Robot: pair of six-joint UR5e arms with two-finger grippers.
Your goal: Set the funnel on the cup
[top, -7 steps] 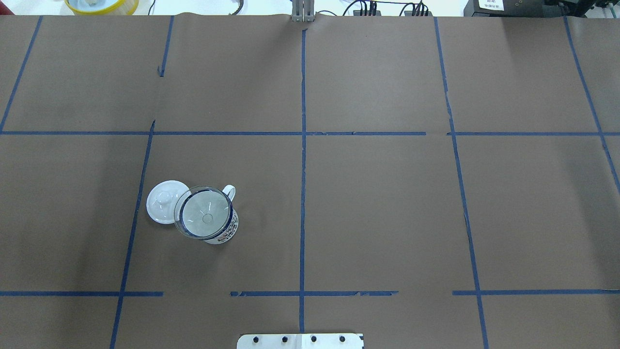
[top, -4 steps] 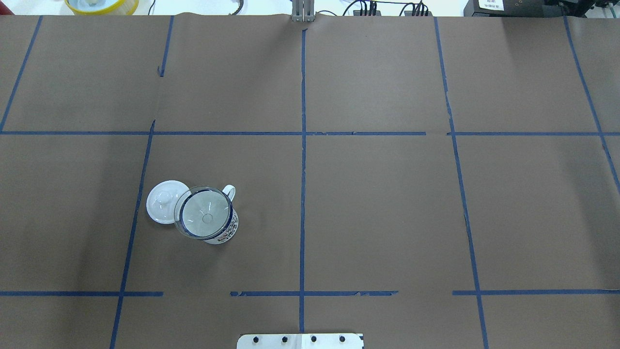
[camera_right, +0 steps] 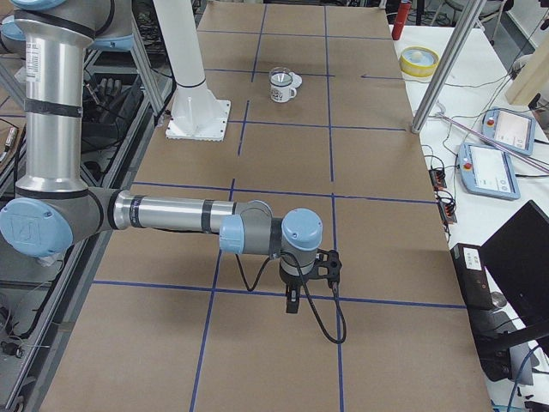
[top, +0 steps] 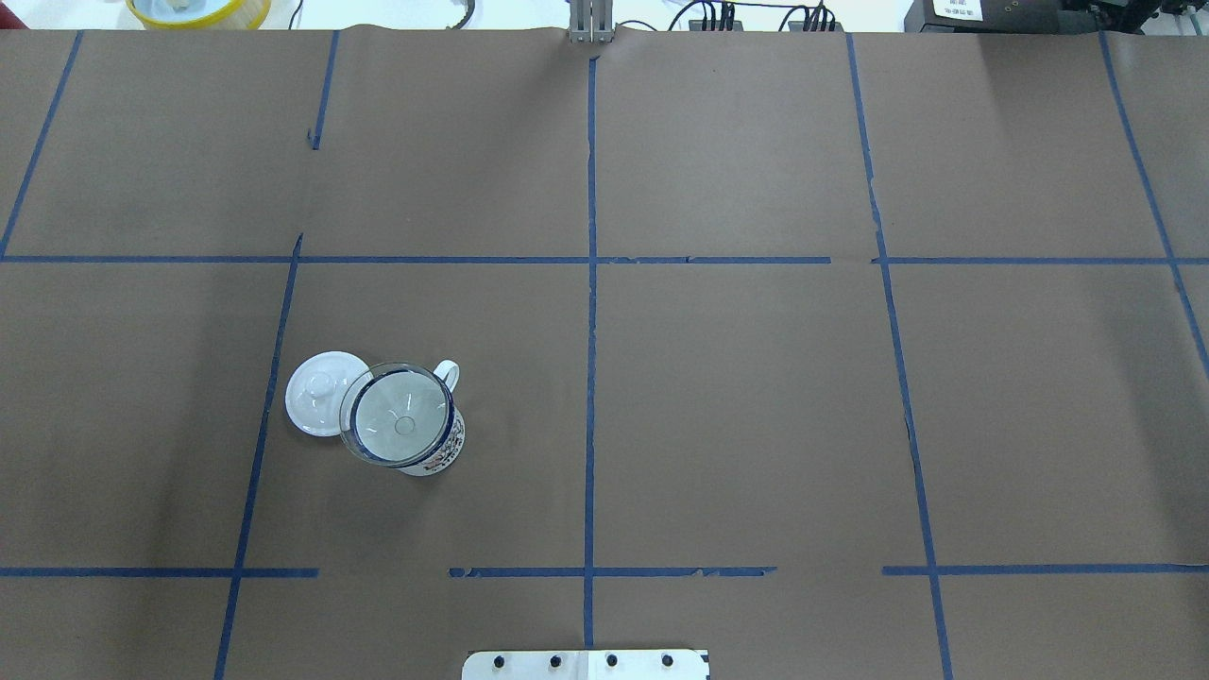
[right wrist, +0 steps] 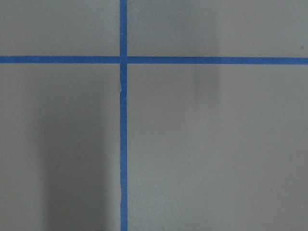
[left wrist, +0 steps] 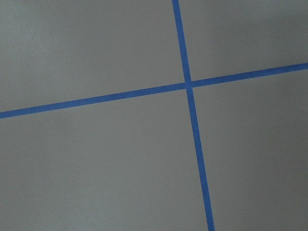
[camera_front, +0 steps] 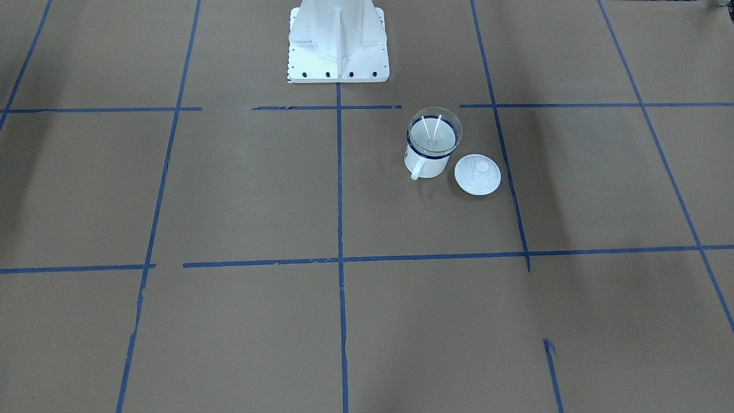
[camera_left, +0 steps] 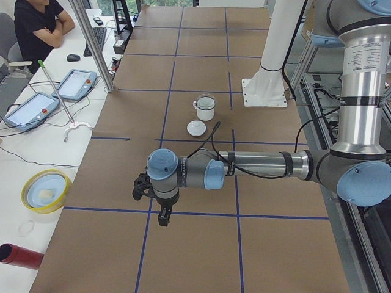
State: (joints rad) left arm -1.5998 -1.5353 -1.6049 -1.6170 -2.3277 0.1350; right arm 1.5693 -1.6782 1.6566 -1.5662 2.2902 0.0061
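The clear funnel (top: 401, 420) sits upright in the mouth of the white mug (top: 446, 451) with the dark blue rim, left of the table's middle. Both also show in the front view, the funnel (camera_front: 434, 129) on the mug (camera_front: 427, 164), handle toward the operators' side. No gripper is near them. My left gripper (camera_left: 162, 218) shows only in the left side view, high over the table, far from the mug (camera_left: 206, 108). My right gripper (camera_right: 292, 305) shows only in the right side view, far from the mug (camera_right: 280, 88). I cannot tell whether either is open or shut.
A round white knobbed lid (top: 316, 392) lies flat beside the mug, touching or nearly touching it. The robot's base (camera_front: 338, 46) stands at the table's near edge. A yellow bowl (top: 198, 9), teach pendants (camera_left: 76, 84) and a seated person (camera_left: 36, 24) are beyond the table.
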